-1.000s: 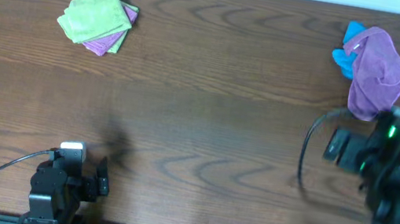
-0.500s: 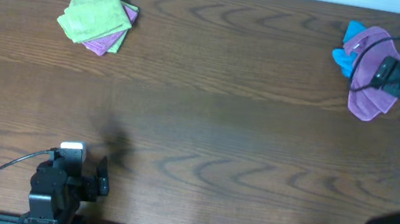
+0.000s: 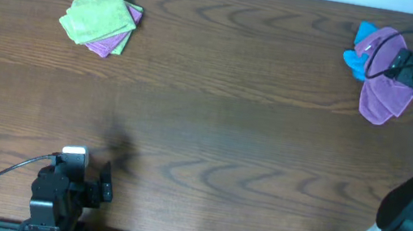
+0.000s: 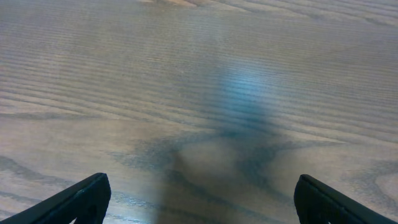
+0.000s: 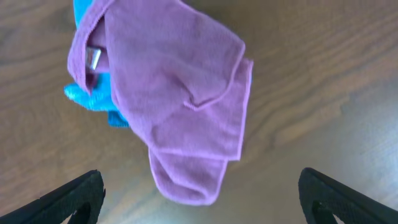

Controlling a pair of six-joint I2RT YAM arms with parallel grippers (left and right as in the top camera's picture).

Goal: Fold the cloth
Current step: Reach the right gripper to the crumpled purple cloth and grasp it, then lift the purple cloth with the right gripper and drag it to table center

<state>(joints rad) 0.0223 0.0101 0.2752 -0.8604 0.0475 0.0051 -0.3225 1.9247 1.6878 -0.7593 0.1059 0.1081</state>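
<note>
One purple cloth (image 3: 380, 92) overlaps one blue cloth (image 3: 355, 62).

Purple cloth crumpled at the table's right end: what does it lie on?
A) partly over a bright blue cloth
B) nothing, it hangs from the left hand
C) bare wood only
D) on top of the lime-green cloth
A: in the right wrist view the purple cloth drapes over a blue cloth, whose edge pokes out from under one side, with the rest on the wood.
</note>
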